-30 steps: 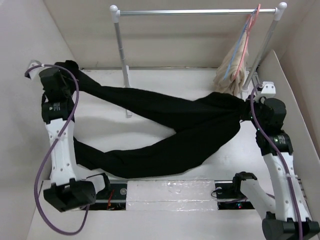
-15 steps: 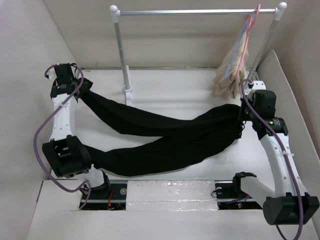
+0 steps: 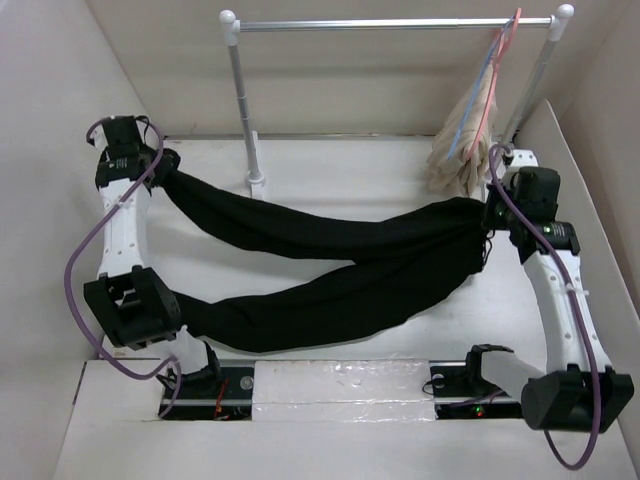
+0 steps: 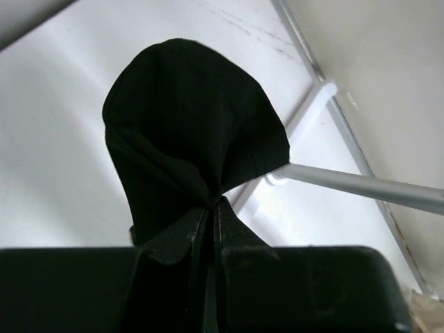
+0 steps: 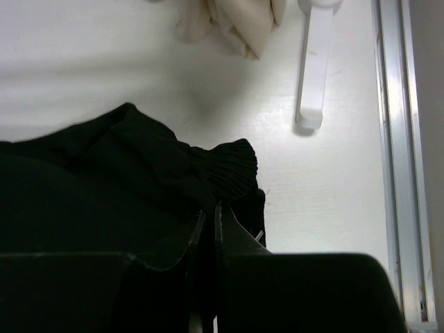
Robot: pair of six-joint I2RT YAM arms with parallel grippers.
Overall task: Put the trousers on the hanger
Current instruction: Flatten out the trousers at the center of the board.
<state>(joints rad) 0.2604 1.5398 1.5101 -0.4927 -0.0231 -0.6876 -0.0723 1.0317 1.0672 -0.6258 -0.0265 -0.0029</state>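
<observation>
Left jaws pinch shut on one leg end of the black trousers [image 3: 330,260] at the far left of the bench [image 3: 350,170]; right jaws grip the waist end, far right. The light-blue hanger [image 3: 480,85] hangs on the rail [image 3: 390,23], against a beige garment [image 3: 460,150].

The trousers [image 3: 340,265] were soft, matt black cloth that took almost no shine, with a ribbed knit band [image 5: 225,170] at one end. The rail [image 3: 390,24] was bright, polished metal tube capped with smooth white plastic knobs [image 3: 228,17]. The table [image 3: 340,170] had a smooth white surface with a dull sheen. The garment [image 3: 455,155] on the rail was limp beige cloth, slightly rough. The hanger [image 3: 478,85] looked thin and smooth, its material unclear. The left arm [image 3: 125,240] wore glossy white plastic shells and a smooth purple cable [image 3: 80,270]. A wrinkled, shiny film [image 3: 345,390] covered the near edge.
</observation>
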